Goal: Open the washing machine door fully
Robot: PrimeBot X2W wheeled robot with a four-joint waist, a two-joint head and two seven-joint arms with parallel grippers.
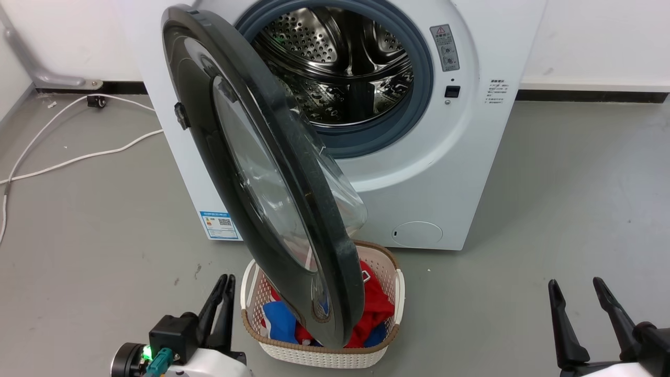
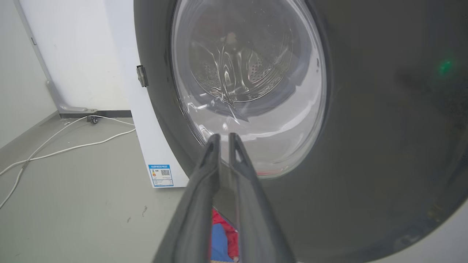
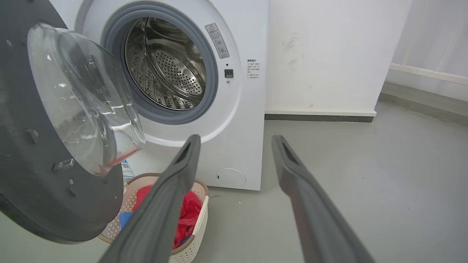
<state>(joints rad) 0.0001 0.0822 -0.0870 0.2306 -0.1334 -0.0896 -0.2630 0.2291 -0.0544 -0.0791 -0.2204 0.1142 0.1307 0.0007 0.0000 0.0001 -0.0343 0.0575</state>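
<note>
Door: the door (image 1: 261, 178) stands swung out from the washer (image 1: 429, 173), hinged on the washer's left side and nearly edge-on in the head view.
Door faces: the dark outer face (image 2: 292, 109) turns toward the robot's left. The inner face with the bulging glass bowl (image 3: 62, 120) turns toward its right.
Door's free edge: it hangs over the basket (image 1: 314, 356), which sits on the floor (image 1: 549, 209) in front of the washer.
Left claw: the left claw (image 1: 227, 280) has its fingers pressed almost together with only a thin slit between them, and it holds nothing.
Left claw and door: the claw sits low on the outer-face side, near the door's lower free edge and just left of the basket. In its wrist view the tips (image 2: 223, 137) point at the lower part of the glass window. Contact with the door cannot be told.
Right claw: the right claw (image 1: 576, 283) is spread wide and empty.
Right claw and door: it is low over the floor on the inner-face side, well apart from the door. In its wrist view the fingers (image 3: 237, 138) point at the washer's front, with the door off to their left.
Drum: the steel drum (image 1: 340, 63) is exposed behind the door.
Basket contents: red and blue clothes (image 1: 377, 309).
Flap: a small round flap (image 1: 417, 233) sits low on the washer's front.
Cable: a white cable (image 1: 78, 157) lies on the floor left of the washer.
</note>
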